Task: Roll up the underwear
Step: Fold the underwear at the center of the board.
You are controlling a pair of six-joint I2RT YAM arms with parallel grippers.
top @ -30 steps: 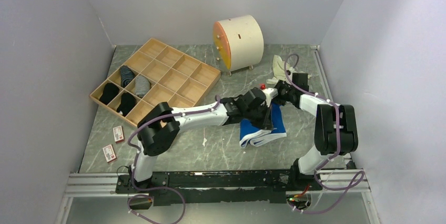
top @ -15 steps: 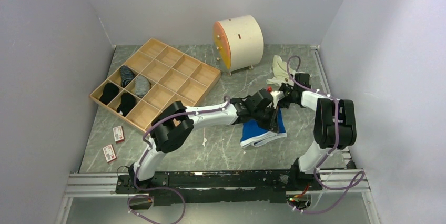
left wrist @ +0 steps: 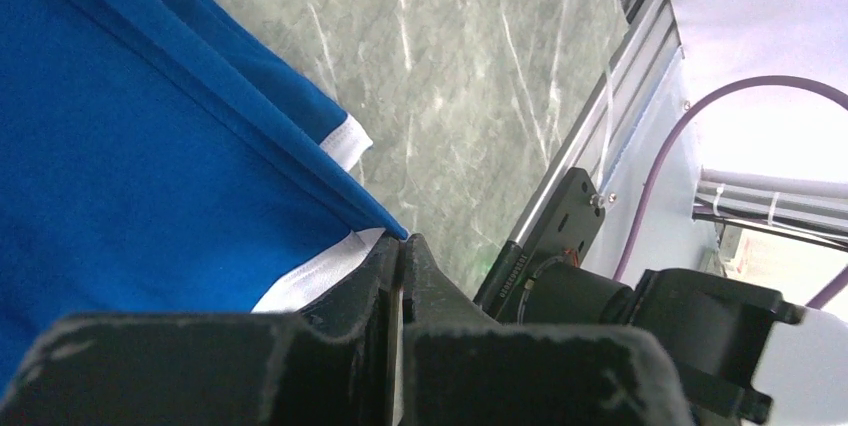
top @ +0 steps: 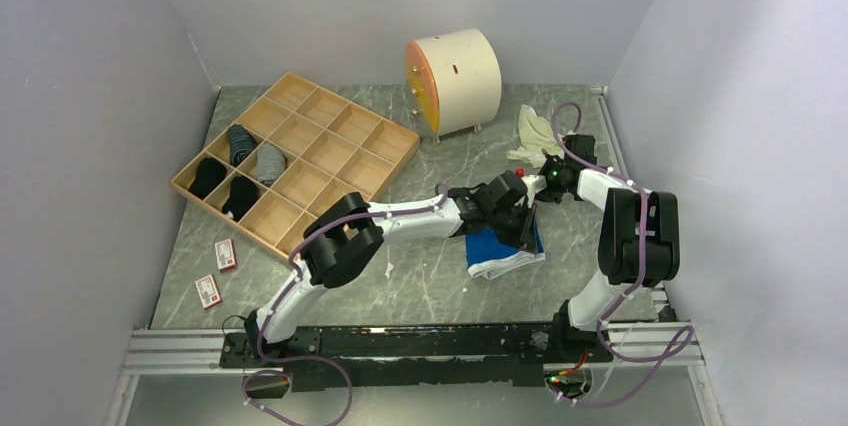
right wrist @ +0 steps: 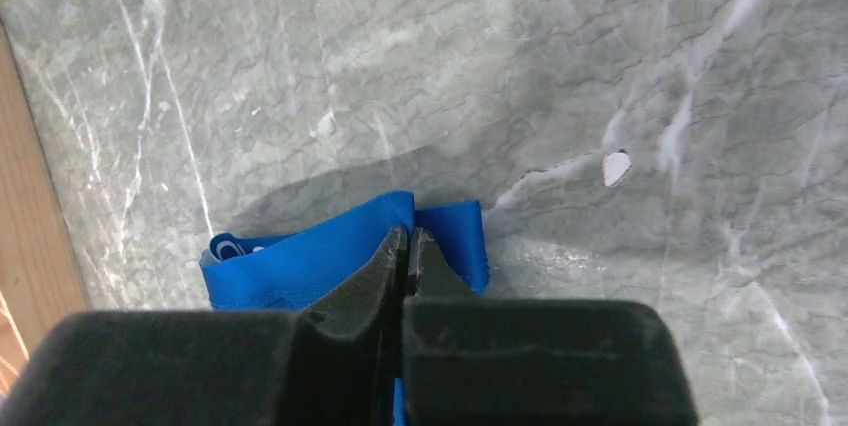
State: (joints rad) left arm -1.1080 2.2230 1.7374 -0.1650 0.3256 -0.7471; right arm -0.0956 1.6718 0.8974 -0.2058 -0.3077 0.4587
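**Item:** underwear [top: 492, 248], blue with white trim.
**Location:** right of centre on the bench [top: 420, 281]. It lies partly folded, white band toward the near edge, and its right side is held up at the tips of the two arms.

**Left end effector** [left wrist: 402, 251]: jaws pressed together. The white-trimmed hem runs into the closed tips, so it is gripping the garment on its right side.

**Right end effector** [right wrist: 408, 242]: jaws closed, with blue cloth drawn up to the tips. It is probably pinching a far corner of the same garment, though the fingers themselves hide the contact in the wrist view.

**Other holdings:**
- Wooden divider tray [top: 330, 153], far left, with socks [top: 240, 143] in several compartments.
- Cream drum [top: 455, 71] at the back.
- White cloth [top: 530, 131] near the right arm, apart from the garment.

**Step in hand, as judged:** folding the garment sideways, with both pinches carrying a side edge toward the right.
**Progress:** early; no finished roll shows.

**Handling notes:**
- Keep the two pinches level and moving together, so the edge lands square rather than skewed.
- Carry the edge low, close above the cloth, so the first turn comes tight.
- The thin knit looks likely to slide on the polished stone. A drag from either arm could pull the whole piece along instead of turning it.
- Release only once the turned edge lies flat on the layer below.
- Keep clear of the white cloth.
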